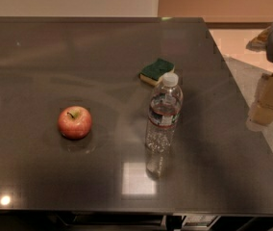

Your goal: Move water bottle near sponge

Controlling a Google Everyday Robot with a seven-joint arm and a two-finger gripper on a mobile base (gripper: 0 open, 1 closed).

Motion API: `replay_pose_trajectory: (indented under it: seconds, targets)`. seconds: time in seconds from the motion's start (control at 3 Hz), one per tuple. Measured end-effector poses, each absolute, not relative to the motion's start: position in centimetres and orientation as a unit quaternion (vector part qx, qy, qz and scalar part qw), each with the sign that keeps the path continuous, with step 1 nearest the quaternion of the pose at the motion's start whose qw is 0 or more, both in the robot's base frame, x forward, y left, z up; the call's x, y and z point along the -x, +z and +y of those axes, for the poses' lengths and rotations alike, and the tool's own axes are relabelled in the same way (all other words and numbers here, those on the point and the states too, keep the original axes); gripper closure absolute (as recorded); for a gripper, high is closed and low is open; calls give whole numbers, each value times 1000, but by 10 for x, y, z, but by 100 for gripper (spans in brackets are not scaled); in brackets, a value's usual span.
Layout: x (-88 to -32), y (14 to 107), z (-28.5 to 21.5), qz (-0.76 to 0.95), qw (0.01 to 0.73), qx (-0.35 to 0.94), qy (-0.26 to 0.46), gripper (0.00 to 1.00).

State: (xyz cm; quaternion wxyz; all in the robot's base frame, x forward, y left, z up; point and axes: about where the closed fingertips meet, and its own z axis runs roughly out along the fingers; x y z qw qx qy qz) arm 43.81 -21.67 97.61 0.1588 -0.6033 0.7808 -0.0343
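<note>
The water bottle [164, 112] stands upright on the dark table, right of centre; it is clear with a white cap and a white label with a red band. The sponge [156, 71], dark green on top with a yellow base, lies flat just behind the bottle and slightly to its left, a small gap away. My gripper [268, 99] shows as beige parts under a grey arm section at the right edge of the view, beyond the table's right edge. It is well right of the bottle and touches nothing on the table.
A red apple [74, 122] sits on the table [55, 57] left of the bottle. The table's right edge runs diagonally just left of the gripper, with light floor [244, 76] beyond. The front edge lies near the bottom of the view.
</note>
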Motion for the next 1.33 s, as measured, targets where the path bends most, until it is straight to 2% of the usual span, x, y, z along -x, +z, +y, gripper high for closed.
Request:
replay_pose_trajectory:
  seconds: [0.67, 1.33]
  targets:
    - [-438, 978, -213, 778, 159, 607, -27, 0]
    - [-439, 961, -167, 743, 200, 632, 88, 0]
